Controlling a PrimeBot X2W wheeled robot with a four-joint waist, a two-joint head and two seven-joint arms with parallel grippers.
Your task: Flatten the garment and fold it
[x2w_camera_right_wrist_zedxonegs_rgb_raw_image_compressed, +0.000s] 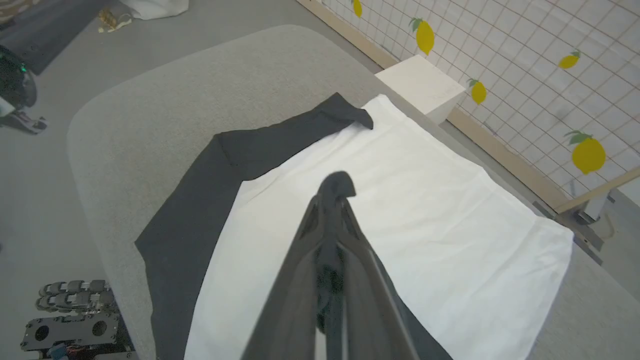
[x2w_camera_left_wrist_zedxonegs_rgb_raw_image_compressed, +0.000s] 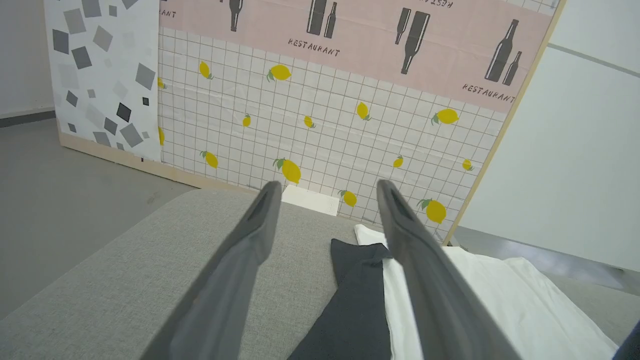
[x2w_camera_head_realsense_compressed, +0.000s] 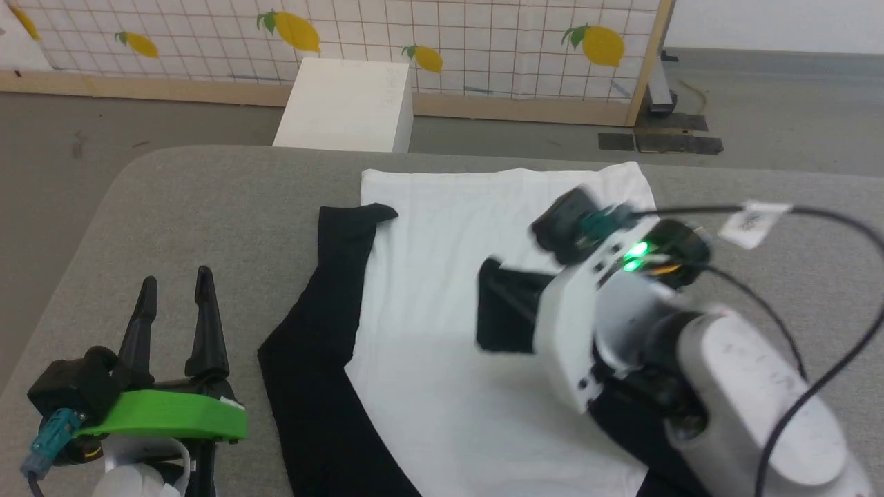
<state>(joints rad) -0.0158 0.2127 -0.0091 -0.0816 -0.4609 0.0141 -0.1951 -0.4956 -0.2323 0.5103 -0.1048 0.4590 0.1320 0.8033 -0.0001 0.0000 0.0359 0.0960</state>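
Observation:
The garment point(x2w_camera_head_realsense_compressed: 442, 276) lies spread on the grey padded table point(x2w_camera_head_realsense_compressed: 173, 207), white body up, and the bear print is hidden. One black sleeve point(x2w_camera_head_realsense_compressed: 324, 310) stretches flat along the body's left side. My right gripper point(x2w_camera_head_realsense_compressed: 494, 307) hangs over the white body, shut on the other black sleeve; in the right wrist view a fold of black cloth point(x2w_camera_right_wrist_zedxonegs_rgb_raw_image_compressed: 336, 186) bulges from the shut fingertips above the garment point(x2w_camera_right_wrist_zedxonegs_rgb_raw_image_compressed: 425, 190). My left gripper point(x2w_camera_head_realsense_compressed: 176, 279) stands open at the table's lower left, apart from the shirt. In the left wrist view it point(x2w_camera_left_wrist_zedxonegs_rgb_raw_image_compressed: 327, 187) holds nothing, with the flat sleeve point(x2w_camera_left_wrist_zedxonegs_rgb_raw_image_compressed: 355, 300) lying ahead.
A white box point(x2w_camera_head_realsense_compressed: 345, 103) stands on the floor beyond the table's far edge, before a lemon-patterned panel point(x2w_camera_head_realsense_compressed: 483, 41). A tagged black cable point(x2w_camera_head_realsense_compressed: 753, 221) loops from my right wrist. Some equipment point(x2w_camera_right_wrist_zedxonegs_rgb_raw_image_compressed: 75, 320) sits on the floor by the table's corner. Bare grey table surrounds my left gripper.

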